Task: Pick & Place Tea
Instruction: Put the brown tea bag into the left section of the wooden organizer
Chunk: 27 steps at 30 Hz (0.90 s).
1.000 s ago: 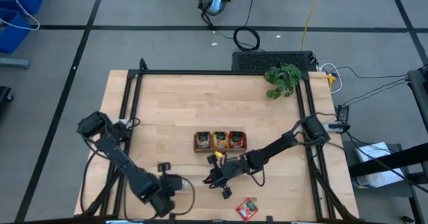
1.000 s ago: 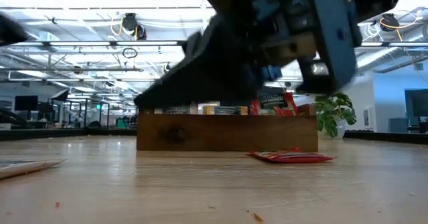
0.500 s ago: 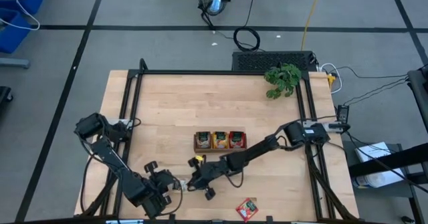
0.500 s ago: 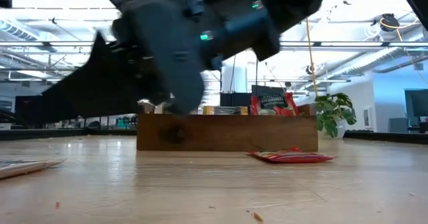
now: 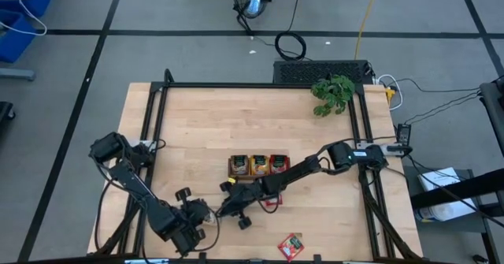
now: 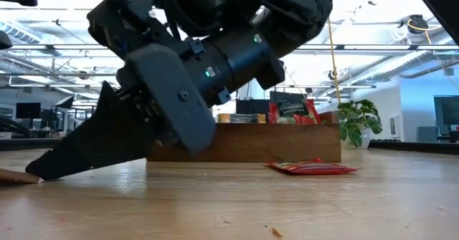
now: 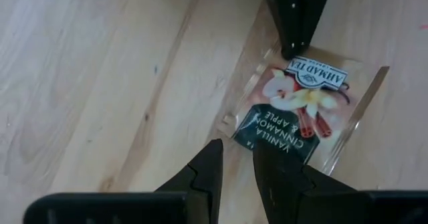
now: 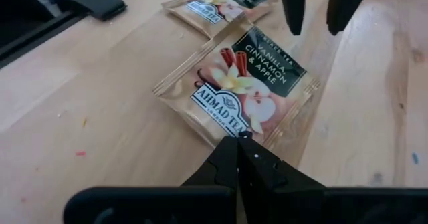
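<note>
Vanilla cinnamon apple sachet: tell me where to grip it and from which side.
Grip the sachet by an edge seam, coming in low from the side; it lies flat on the table, so nothing stands up to pinch. The right hand, shut, sits at one edge, the left hand at the opposite.

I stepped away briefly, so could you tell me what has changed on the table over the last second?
The right end effector, shut, swept leftward across the table's front to the vanilla sachet, tips meeting its edge. The left end effector shifted slightly left. The tray, the red sachet and the plant stayed put.
</note>
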{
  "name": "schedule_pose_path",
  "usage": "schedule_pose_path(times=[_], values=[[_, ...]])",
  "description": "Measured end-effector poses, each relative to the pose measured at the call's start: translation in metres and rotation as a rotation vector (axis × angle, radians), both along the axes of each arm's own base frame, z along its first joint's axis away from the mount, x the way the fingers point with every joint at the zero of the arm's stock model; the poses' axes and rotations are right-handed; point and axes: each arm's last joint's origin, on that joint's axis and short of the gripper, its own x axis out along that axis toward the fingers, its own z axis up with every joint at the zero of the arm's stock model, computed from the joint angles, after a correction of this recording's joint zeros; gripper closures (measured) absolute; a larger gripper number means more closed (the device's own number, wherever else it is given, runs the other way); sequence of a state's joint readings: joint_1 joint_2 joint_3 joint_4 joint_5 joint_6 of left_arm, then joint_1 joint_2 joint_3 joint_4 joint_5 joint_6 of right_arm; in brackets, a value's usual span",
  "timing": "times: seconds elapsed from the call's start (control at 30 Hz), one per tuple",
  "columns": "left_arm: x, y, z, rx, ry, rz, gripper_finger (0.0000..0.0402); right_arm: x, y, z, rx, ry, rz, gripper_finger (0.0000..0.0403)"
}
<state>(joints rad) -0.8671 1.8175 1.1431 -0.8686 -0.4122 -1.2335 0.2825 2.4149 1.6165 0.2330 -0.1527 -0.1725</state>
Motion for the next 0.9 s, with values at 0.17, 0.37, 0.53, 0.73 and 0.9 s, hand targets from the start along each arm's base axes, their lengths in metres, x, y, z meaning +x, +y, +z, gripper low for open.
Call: schedule_pose_path(times=[0.17, 0.37, 0.53, 0.73, 0.9], values=[[0.001, 0.000, 0.000, -0.015, -0.011, 0.039, 0.0311, -0.004, -0.001, -0.006, -0.032, 0.061, -0.060, 0.0403], [-0.010, -0.007, 0.004, -0.029, 0.024, -0.029, 0.0309, -0.009, 0.002, -0.012, -0.059, 0.111, -0.067, 0.0403], [-0.020, -0.017, 0.018, -0.096, 0.011, -0.169, 0.0283, -0.013, -0.003, -0.019, -0.039, 0.126, -0.085, 0.0403], [-0.024, -0.029, 0.014, -0.010, -0.047, -0.355, 0.0228, -0.015, -0.009, -0.024, -0.009, 0.131, -0.107, 0.0403], [-0.020, -0.027, -0.001, 0.074, 0.036, -0.452, 0.0179, -0.013, -0.010, -0.021, 0.081, 0.122, -0.059, 0.0403]])
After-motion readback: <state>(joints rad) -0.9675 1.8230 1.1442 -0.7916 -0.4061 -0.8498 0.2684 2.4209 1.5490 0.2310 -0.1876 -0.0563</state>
